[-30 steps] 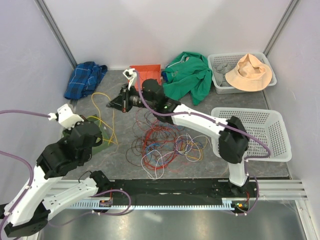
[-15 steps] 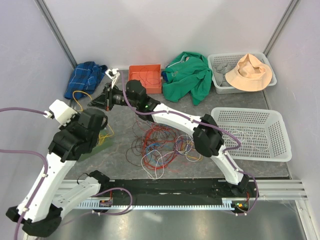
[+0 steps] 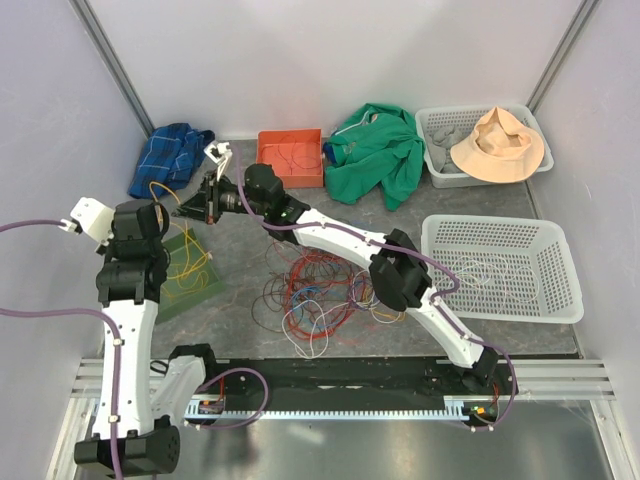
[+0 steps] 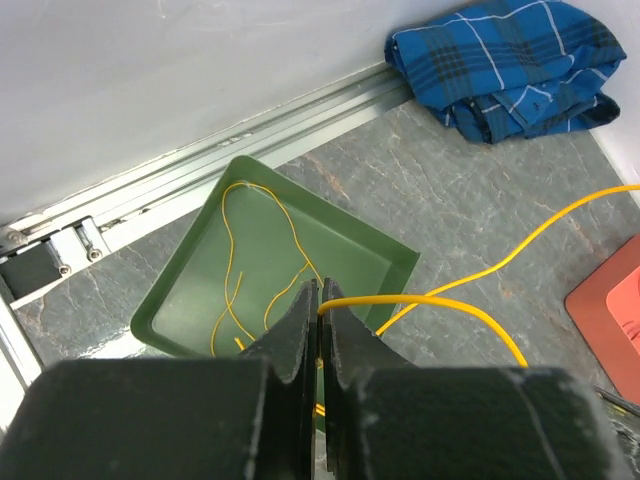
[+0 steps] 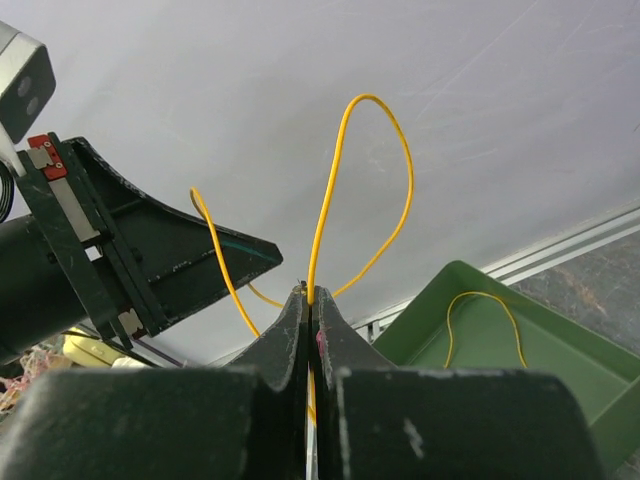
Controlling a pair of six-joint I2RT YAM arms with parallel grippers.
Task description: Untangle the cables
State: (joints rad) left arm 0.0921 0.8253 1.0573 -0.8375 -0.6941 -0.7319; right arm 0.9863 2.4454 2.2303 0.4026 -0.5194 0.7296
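Left gripper (image 4: pixel 320 300) pinches a yellow cable (image 5: pixel 372 96) above the green tray (image 4: pixel 190 290); right gripper (image 5: pixel 310 298) likewise clamps yellow cable.

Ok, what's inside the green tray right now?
Only loops of yellow cable lie in the green tray; the left gripper hides its near corner.

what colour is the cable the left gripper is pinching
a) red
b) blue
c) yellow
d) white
c: in the left wrist view the left gripper is shut on a yellow cable, held above the green tray.
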